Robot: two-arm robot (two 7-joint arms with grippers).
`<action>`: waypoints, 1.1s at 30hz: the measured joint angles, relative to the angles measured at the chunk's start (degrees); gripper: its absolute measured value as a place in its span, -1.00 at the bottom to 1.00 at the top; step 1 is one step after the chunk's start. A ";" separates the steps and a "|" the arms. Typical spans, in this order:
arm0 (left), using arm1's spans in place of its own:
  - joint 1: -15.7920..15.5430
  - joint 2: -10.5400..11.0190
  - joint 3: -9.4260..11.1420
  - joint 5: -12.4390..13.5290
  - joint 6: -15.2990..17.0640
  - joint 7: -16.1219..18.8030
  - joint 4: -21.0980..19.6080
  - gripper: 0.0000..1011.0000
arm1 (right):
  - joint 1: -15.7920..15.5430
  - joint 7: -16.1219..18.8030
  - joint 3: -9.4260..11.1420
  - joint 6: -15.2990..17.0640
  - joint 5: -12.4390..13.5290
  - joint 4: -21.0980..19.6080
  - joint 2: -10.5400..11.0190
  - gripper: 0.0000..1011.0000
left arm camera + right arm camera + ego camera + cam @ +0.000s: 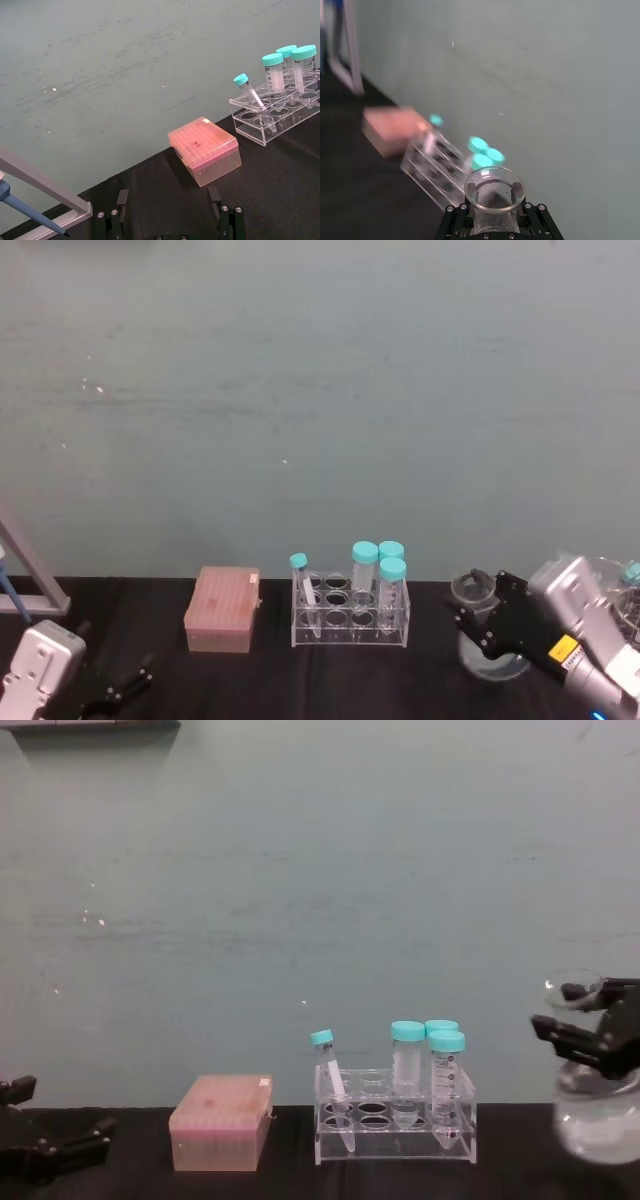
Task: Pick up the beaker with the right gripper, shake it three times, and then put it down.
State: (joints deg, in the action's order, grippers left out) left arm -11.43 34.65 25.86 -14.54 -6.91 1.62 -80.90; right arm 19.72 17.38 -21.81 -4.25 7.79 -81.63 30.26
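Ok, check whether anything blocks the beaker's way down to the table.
Nothing visible does. The right end effector grips the beaker by its neck; the tube rack stands apart to its left.

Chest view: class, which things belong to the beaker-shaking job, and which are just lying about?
Job: beaker; right gripper, shut on the beaker's neck.
Lying about: tube rack with teal-capped tubes; pink box; left gripper, parked open at lower left.
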 joint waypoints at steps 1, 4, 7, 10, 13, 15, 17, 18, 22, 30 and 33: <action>0.00 0.00 0.00 0.00 0.00 0.00 0.00 0.98 | 0.43 -2.01 -1.27 -0.95 -5.15 -0.16 1.31 -0.11; 0.00 0.00 0.00 0.00 0.00 0.00 0.00 0.98 | 1.25 -5.44 -3.45 -1.83 -14.28 -0.26 3.42 -0.11; 0.00 0.00 0.00 0.00 0.00 0.00 0.00 0.98 | 1.81 -7.24 -4.81 -2.18 -19.57 -0.19 4.54 -0.11; 0.00 0.00 0.00 0.00 0.00 0.00 0.00 0.98 | 2.38 -9.01 -6.39 -2.33 -25.50 0.02 5.66 -0.11; 0.00 0.00 0.00 0.00 0.00 0.00 0.00 0.98 | 3.06 -10.49 -7.96 -2.65 -31.11 0.37 6.46 -0.11; 0.00 0.00 0.00 0.00 0.00 0.00 0.00 0.98 | 3.23 -10.62 -8.29 -2.74 -32.36 0.50 6.53 -0.11; 0.00 0.00 0.00 0.00 0.00 0.00 0.00 0.98 | 3.32 -10.69 -8.51 -2.81 -33.25 0.60 6.54 -0.11; 0.00 0.00 0.00 0.00 0.00 0.00 0.00 0.98 | 3.33 -10.69 -8.54 -2.91 -33.61 0.59 6.47 -0.11; 0.00 0.00 0.00 0.00 0.00 0.00 0.00 0.98 | 2.86 -9.77 -7.38 -3.31 -31.43 0.56 5.43 -0.11; 0.00 0.00 0.00 0.00 0.00 0.00 0.00 0.98 | -0.44 -2.72 0.65 -2.37 -11.89 0.06 -0.33 -0.11; 0.00 0.00 0.00 0.00 0.00 0.00 0.00 0.98 | -1.96 0.74 4.91 0.80 -1.16 0.18 -3.96 -0.11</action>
State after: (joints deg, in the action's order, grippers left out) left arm -11.43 34.64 25.86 -14.55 -6.91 1.62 -80.90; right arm 17.76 18.12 -16.90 -3.44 6.63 -81.44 26.30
